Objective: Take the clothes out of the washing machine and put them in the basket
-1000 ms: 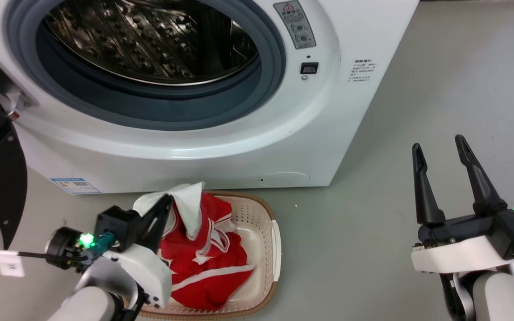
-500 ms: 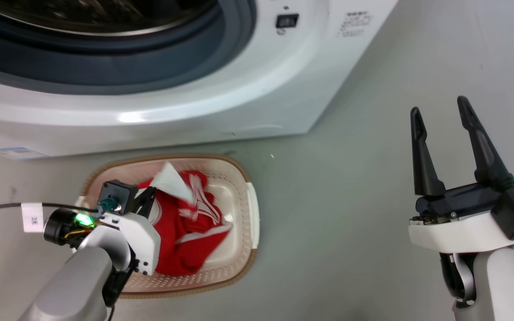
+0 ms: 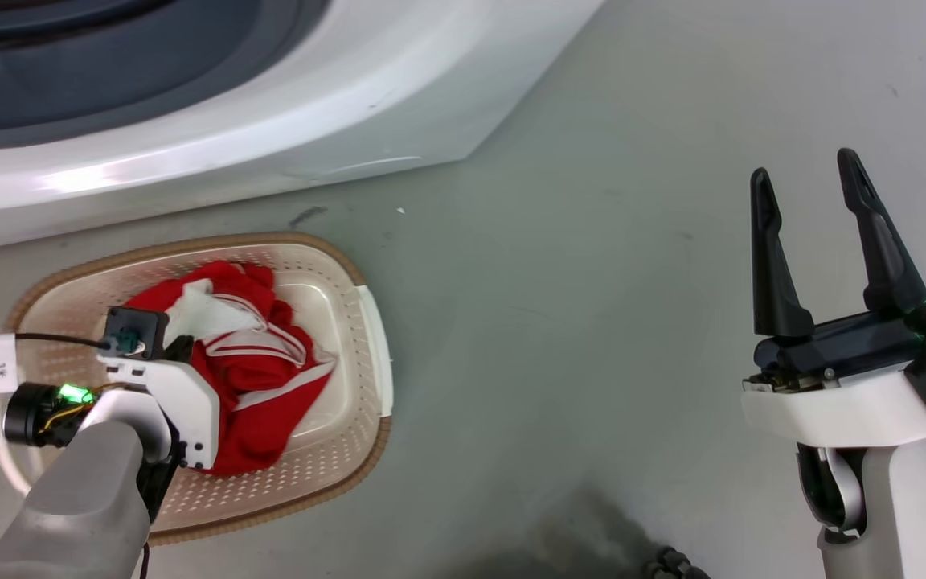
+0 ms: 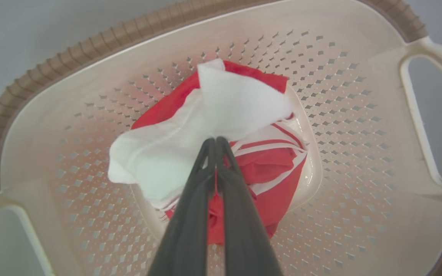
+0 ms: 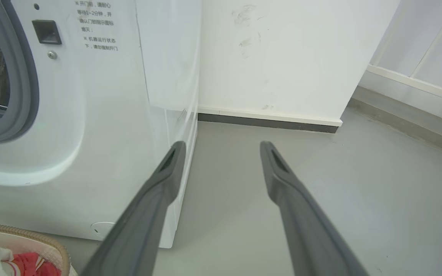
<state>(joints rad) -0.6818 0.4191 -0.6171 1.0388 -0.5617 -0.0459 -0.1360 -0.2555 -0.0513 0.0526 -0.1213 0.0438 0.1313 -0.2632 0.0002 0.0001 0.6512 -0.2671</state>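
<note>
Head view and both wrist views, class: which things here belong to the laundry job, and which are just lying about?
Belong to the job: the clothes; the basket holding them; the washing machine; the left gripper, shut on the clothes.

Just around: the right gripper, open and holding nothing; the floor; the wall; the skirting board.

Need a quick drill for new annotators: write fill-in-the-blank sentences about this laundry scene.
1. The left pincer is ____ on the clothes.
2. The clothes lie ____ the basket.
3. The right pincer is ____ and holds nothing.
Missing words: shut; inside; open.
</note>
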